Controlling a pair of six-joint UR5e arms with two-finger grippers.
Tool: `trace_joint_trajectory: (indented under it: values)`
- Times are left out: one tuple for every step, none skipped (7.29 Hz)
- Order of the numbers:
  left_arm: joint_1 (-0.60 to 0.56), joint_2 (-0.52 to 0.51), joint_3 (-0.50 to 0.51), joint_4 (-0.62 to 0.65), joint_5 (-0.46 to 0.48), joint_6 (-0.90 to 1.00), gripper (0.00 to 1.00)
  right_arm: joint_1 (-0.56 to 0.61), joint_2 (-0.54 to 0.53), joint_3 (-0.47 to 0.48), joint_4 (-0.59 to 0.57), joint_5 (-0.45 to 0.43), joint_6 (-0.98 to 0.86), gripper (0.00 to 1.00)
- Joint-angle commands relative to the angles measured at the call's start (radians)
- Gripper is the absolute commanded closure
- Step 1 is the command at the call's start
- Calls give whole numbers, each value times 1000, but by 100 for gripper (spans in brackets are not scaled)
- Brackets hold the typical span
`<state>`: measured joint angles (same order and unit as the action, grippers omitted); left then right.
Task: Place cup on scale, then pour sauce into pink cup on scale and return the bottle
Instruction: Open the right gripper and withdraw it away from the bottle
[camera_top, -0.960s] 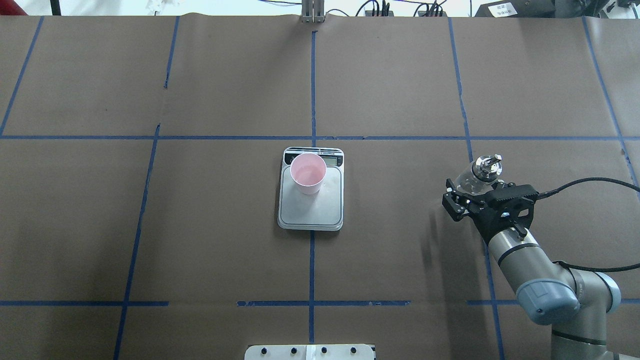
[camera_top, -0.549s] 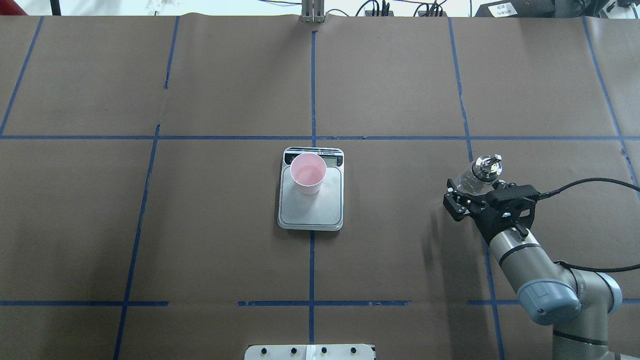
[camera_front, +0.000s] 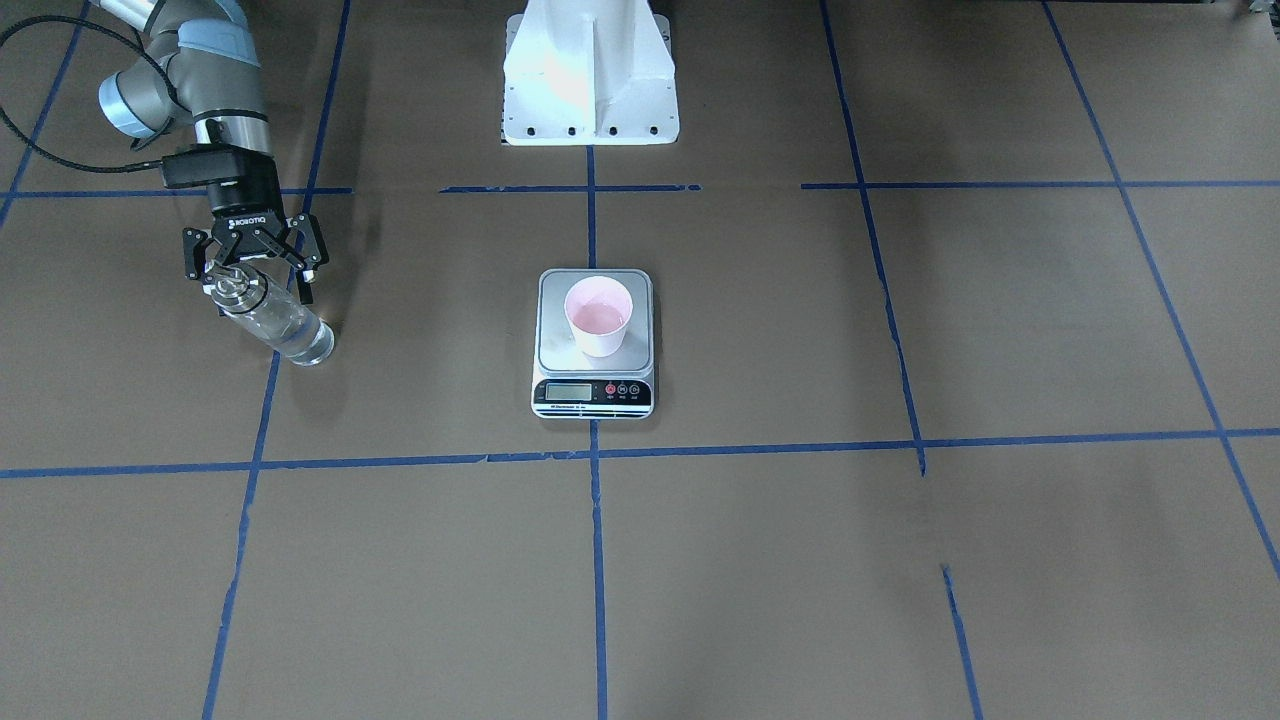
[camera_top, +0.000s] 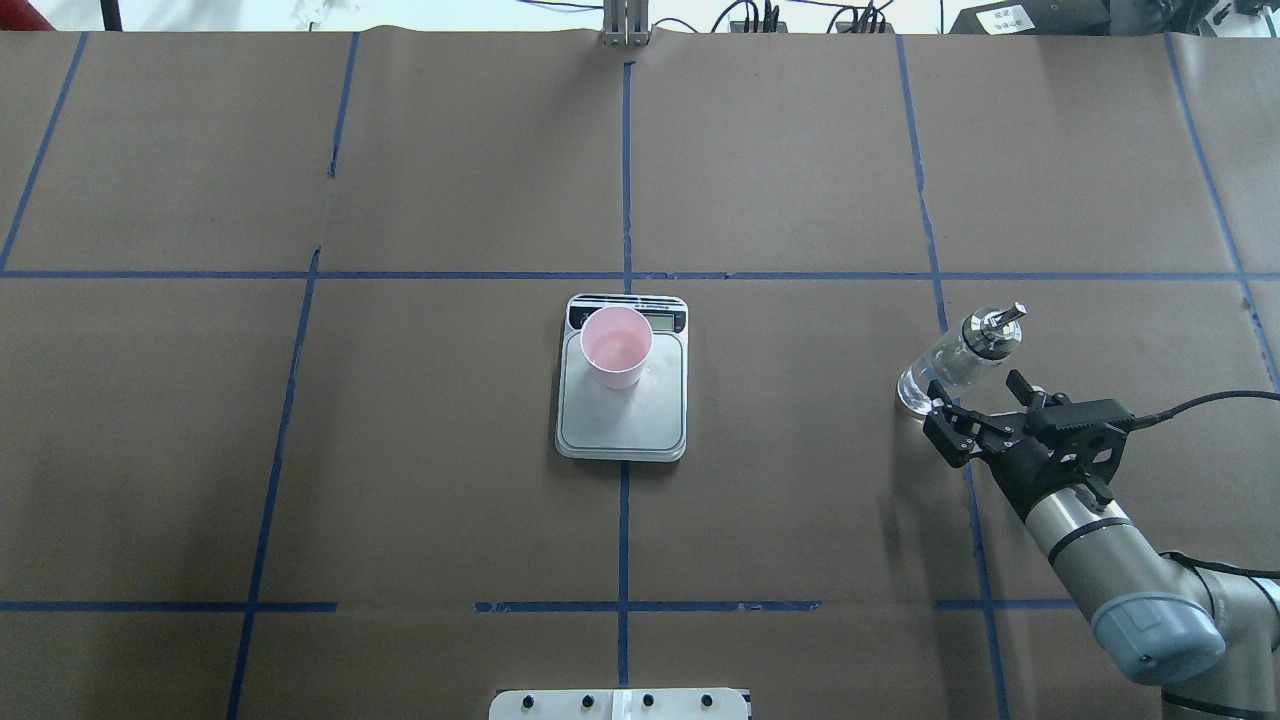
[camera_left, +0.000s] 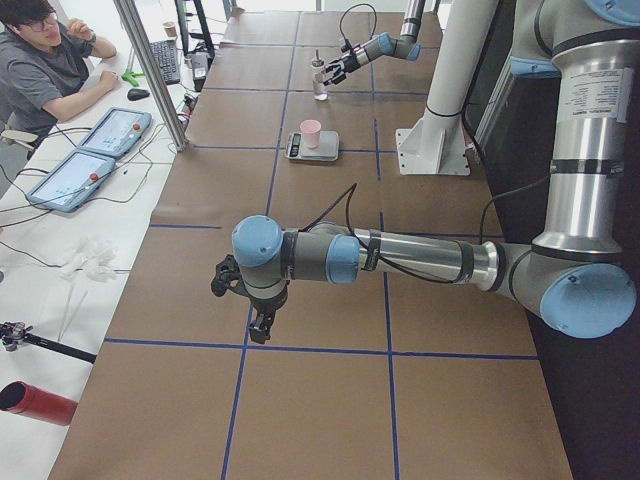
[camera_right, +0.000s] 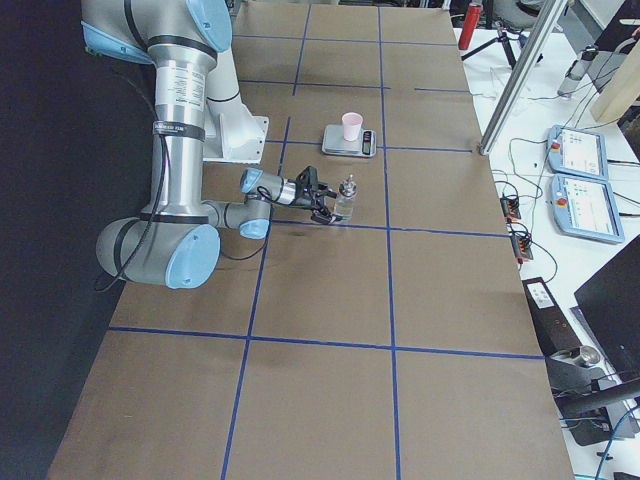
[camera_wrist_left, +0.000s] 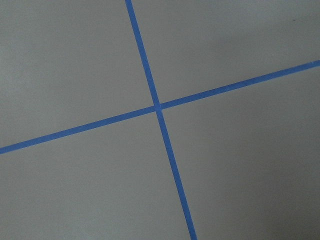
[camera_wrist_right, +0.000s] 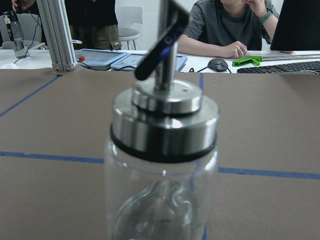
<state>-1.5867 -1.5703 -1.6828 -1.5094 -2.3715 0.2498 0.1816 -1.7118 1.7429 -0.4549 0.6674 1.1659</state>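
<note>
The pink cup (camera_top: 616, 345) stands on the back part of the scale (camera_top: 622, 425), near its display; both also show in the front view, the cup (camera_front: 598, 315) on the scale (camera_front: 560, 345). The clear glass bottle (camera_top: 958, 362) with its silver pourer cap stands upright on the table at the right, free of any grip. My right gripper (camera_top: 975, 408) is open and empty, just behind the bottle on the robot's side, apart from it. The right wrist view shows the bottle (camera_wrist_right: 162, 165) close up, with clear liquid low inside. My left gripper (camera_left: 240, 290) shows only in the left side view; it is open and empty.
Brown paper with blue tape lines (camera_top: 625, 180) covers the table. The robot's white base (camera_front: 588, 70) stands in front of the scale. Operators, tablets (camera_left: 110, 130) and cables sit along the far edge. The left wrist view shows only a tape cross (camera_wrist_left: 157, 107).
My right gripper has drawn back from the bottle toward the robot's base. The bottle still stands, its cap now a little further right. Cup and scale have not moved.
</note>
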Motion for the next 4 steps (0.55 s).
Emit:
trace_joint_trajectory:
  values:
    - [-1, 1, 0, 0, 0, 0, 0, -43, -9, 33, 15, -31, 1, 0]
    - [-1, 3, 0, 0, 0, 0, 0, -47, -9, 32, 15, -32, 1, 0]
    - [-1, 3, 0, 0, 0, 0, 0, -50, -9, 32, 15, -32, 1, 0]
    - [1, 3, 0, 0, 0, 0, 0, -59, -11, 32, 15, -31, 1, 0]
